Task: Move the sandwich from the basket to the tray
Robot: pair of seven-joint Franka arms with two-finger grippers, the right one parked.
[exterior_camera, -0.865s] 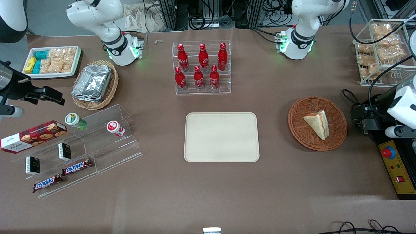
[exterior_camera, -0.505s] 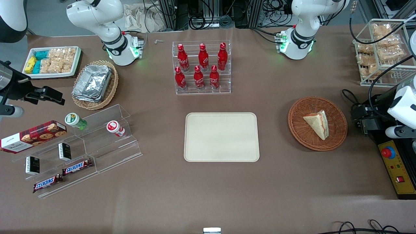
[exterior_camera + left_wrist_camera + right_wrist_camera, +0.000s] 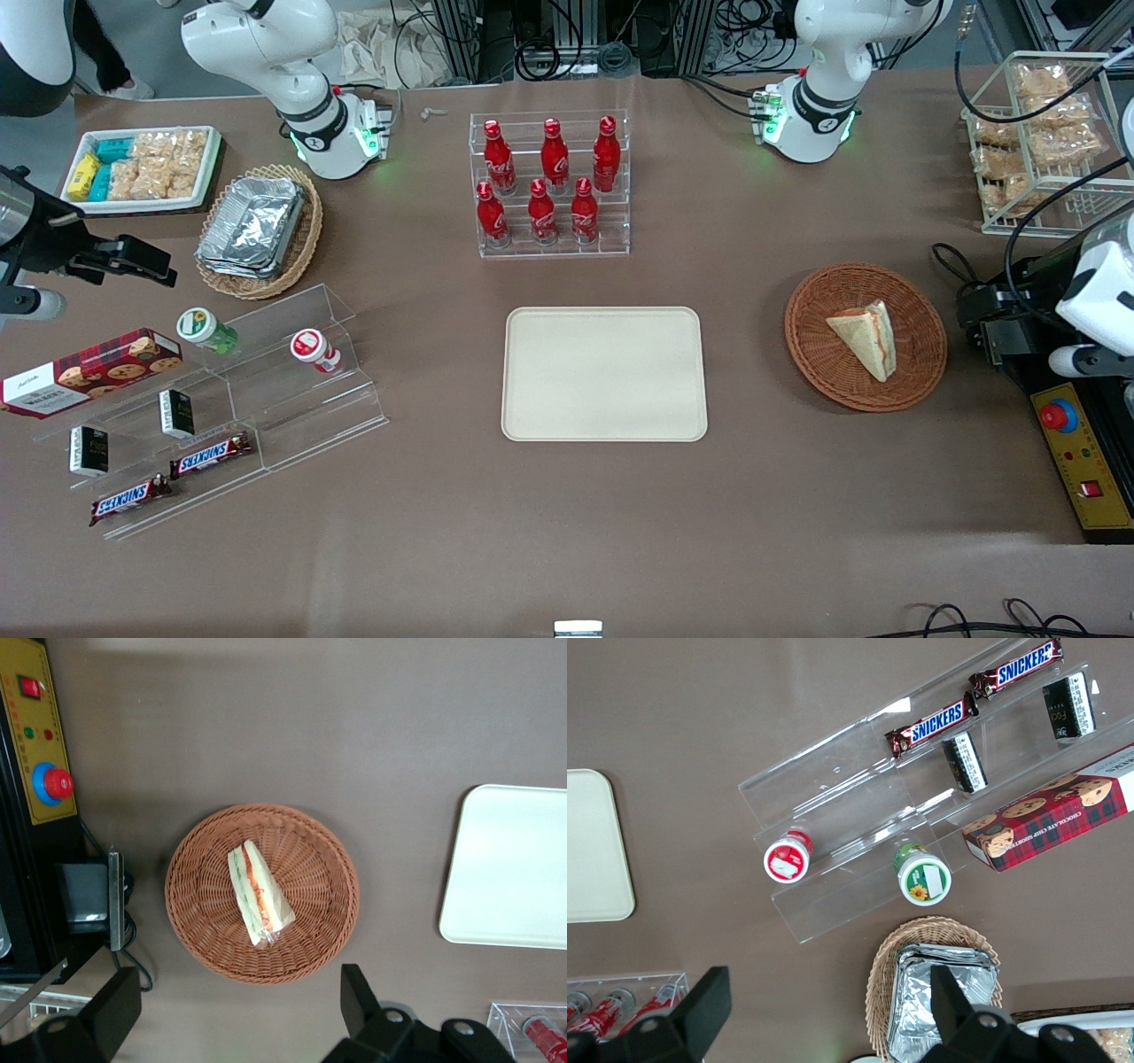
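The sandwich (image 3: 864, 341), a pale bread wedge with orange and green filling along its cut edge, lies in the round reddish-brown wicker basket (image 3: 819, 354). The cream tray (image 3: 604, 373) sits bare mid-table, beside the basket toward the parked arm's end. My gripper (image 3: 970, 323) hangs above the table beside the basket, toward the working arm's end. In the left wrist view the gripper (image 3: 232, 992) is open, its black fingers (image 3: 354, 988) spread wide and holding nothing. The sandwich (image 3: 258, 895) and basket (image 3: 199, 930) lie well below it, with the tray (image 3: 509, 868) to one side.
A yellow control box with a red button (image 3: 1059, 416) lies near the gripper, at the working arm's end. A wire rack of snack bags (image 3: 1041, 142) stands farther back. A clear rack of red bottles (image 3: 549, 186) stands farther from the camera than the tray.
The working arm's wrist has shifted very slightly. The sandwich, basket and tray have not moved.
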